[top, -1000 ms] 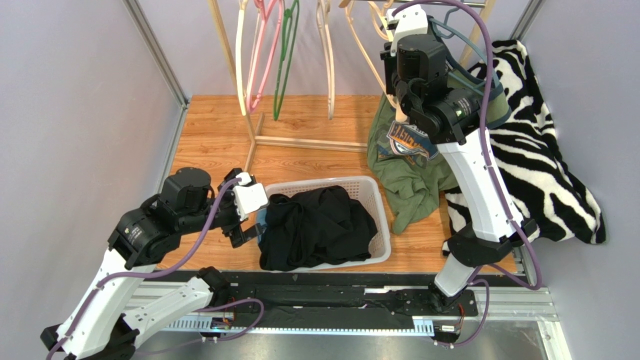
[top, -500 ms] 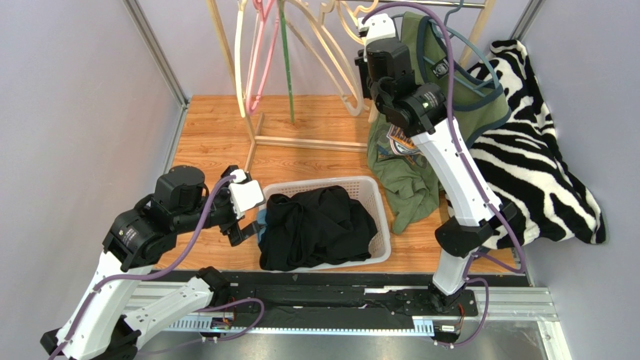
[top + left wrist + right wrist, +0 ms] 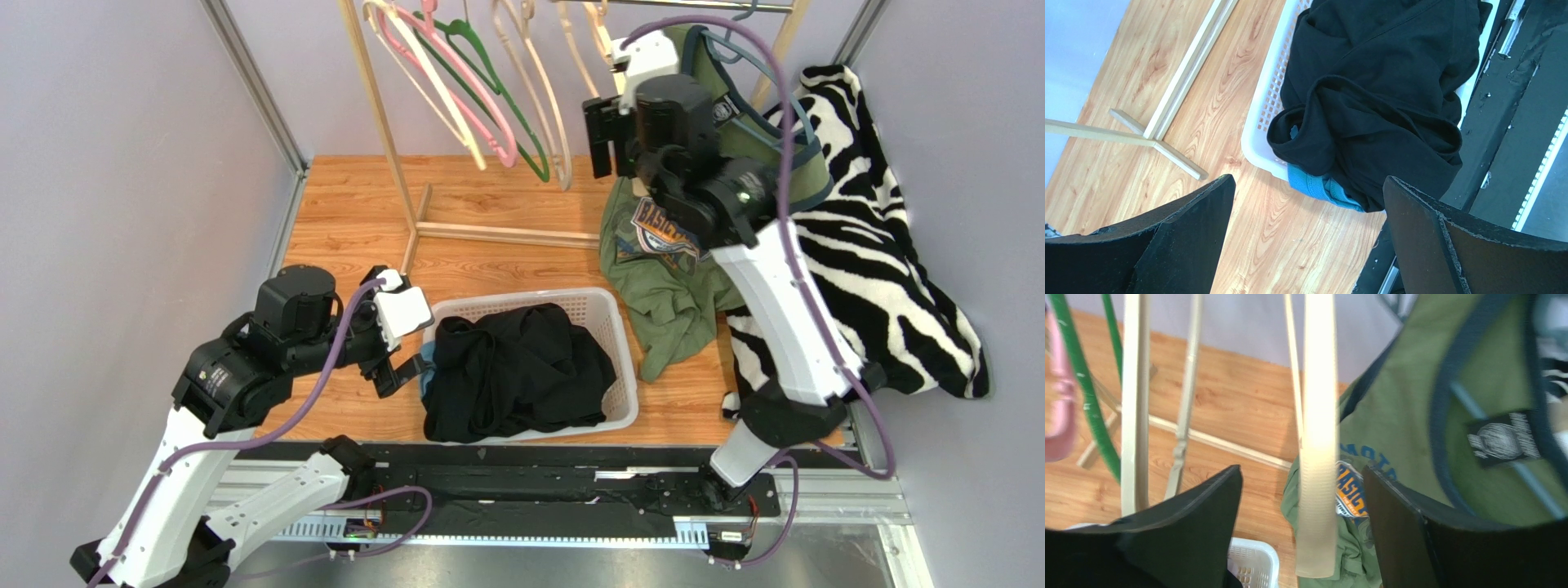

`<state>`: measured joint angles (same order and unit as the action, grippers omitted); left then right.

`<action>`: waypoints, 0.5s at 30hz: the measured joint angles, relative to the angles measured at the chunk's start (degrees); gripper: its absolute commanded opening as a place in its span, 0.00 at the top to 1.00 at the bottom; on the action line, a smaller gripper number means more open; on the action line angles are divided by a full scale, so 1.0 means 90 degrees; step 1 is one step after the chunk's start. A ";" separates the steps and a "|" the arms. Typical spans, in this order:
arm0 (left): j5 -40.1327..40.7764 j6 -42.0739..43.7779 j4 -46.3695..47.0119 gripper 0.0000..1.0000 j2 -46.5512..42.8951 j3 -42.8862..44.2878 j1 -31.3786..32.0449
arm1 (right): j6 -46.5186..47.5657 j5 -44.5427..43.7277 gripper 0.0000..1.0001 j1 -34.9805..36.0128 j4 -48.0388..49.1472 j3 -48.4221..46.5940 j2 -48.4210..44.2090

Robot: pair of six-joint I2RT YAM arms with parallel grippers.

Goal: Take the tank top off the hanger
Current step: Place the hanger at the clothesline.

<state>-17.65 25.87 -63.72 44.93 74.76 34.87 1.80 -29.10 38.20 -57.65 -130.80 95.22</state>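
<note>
The tank top [image 3: 767,129] is olive green with dark blue trim and hangs on a blue-grey hanger [image 3: 1475,413] at the rack's right end. In the right wrist view the tank top [image 3: 1407,416] fills the upper right, just beyond the right finger. My right gripper [image 3: 601,132] is up beside its left edge. That gripper [image 3: 1301,473] is open, and a cream hanger [image 3: 1319,447] dangles free between the jaws. My left gripper [image 3: 395,365] is low by the basket's left end. It [image 3: 1306,184] stands wide open over bare floor.
A white basket [image 3: 620,309] of black clothes [image 3: 515,368] sits in front. The green printed cloth below is the lower part of the tank top. A zebra blanket [image 3: 889,263] is at the right. Pink [image 3: 472,104], green and cream hangers hang on the wooden rack [image 3: 393,159].
The right gripper's jaws have opened and the wrist has come down a little. The empty hangers have swung out to the right. The left arm has barely moved.
</note>
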 measured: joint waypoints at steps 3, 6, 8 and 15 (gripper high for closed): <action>-0.0034 -0.0005 0.0000 0.01 0.0027 0.0002 -0.0075 | 0.0104 -0.0102 0.09 -0.0015 0.0029 0.0124 -0.0668; -0.0085 -0.0015 0.0000 0.01 0.0051 0.0002 -0.0165 | 0.0172 -0.0282 0.07 -0.0100 0.0092 0.0253 -0.1355; -0.0129 -0.0024 0.0000 0.01 0.0058 0.0002 -0.0223 | 0.0248 -0.0471 0.05 -0.0206 0.0236 0.0393 -0.1802; -0.0221 -0.0029 -0.0002 0.01 0.0061 0.0005 -0.0342 | 0.0391 -0.0641 0.00 -0.1197 0.1117 0.1209 -0.2837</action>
<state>-19.64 25.61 -63.75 45.47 74.81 31.79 5.32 -34.87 27.42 -47.59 -119.92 69.69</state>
